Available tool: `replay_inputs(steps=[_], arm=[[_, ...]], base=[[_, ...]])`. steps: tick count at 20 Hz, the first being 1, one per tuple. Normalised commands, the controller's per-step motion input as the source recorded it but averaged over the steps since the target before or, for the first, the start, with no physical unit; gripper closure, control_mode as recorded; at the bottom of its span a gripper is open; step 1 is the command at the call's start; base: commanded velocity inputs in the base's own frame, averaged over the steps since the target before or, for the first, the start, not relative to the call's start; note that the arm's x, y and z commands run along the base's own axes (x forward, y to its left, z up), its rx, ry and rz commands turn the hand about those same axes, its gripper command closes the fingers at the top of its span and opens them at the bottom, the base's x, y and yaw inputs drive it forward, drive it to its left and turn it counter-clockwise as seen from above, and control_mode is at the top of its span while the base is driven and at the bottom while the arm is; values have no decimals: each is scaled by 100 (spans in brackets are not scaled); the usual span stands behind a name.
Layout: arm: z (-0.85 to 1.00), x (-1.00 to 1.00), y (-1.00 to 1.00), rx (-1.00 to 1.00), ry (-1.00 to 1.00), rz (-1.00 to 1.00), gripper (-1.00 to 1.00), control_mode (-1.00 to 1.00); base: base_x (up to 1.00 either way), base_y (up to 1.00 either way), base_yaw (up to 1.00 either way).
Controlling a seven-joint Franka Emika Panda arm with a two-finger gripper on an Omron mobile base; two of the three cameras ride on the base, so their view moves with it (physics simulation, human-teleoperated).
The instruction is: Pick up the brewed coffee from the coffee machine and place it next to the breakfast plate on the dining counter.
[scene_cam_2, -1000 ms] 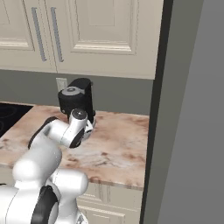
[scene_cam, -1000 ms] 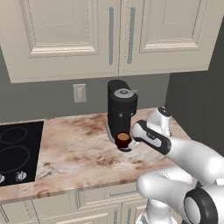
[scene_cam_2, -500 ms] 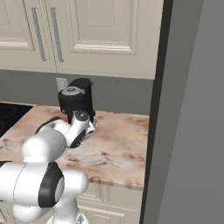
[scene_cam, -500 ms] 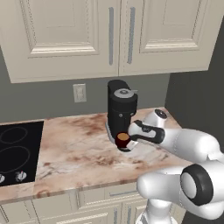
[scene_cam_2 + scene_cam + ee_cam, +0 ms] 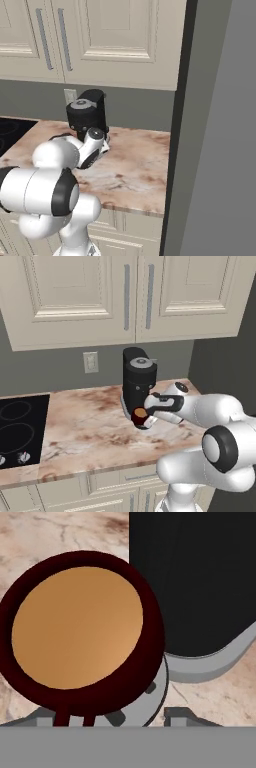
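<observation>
The brewed coffee (image 5: 139, 415) sits on the small grey drip base (image 5: 150, 699) of the coffee machine (image 5: 138, 381), under its rounded black head. The mug is upright, dark maroon, with a flat light-brown coffee surface that looks full near the rim in the hand view (image 5: 80, 629).

The hand (image 5: 145, 417) is at the mug, reaching in from the right side of the left base view, with the white wrist just behind it. From the right base view the hand (image 5: 102, 148) sits right in front of the machine's base (image 5: 86, 116). Can't tell from these frames whether the fingers are apart or clamped on the mug; the tips aren't clearly visible.

The machine stands on the marbled pinkish-brown counter (image 5: 85, 426) against the grey back wall, below cream upper cabinets (image 5: 115, 296). A wall outlet (image 5: 90, 362) is to the machine's left, and a black cooktop (image 5: 20, 428) is well apart at the counter's left end.
</observation>
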Motion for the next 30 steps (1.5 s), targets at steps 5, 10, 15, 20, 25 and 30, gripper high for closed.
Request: replay_inputs(steps=[5, 10, 15, 20, 25, 30], arm=[[-1, 1, 0, 0, 0, 4, 100, -100], [1, -15, 0, -1, -3, 1, 100, -100], [6, -48, 2, -6, -5, 0, 100, -100], [15, -60, 0, -15, -9, 0, 100, -100], [47, -59, 0, -12, -13, 0, 100, -100], [53, -80, 0, -7, -18, 0, 100, -100]], base=[[0, 0, 0], [0, 0, 0], [0, 0, 0], [0, 0, 0], [0, 0, 0], [0, 0, 0]])
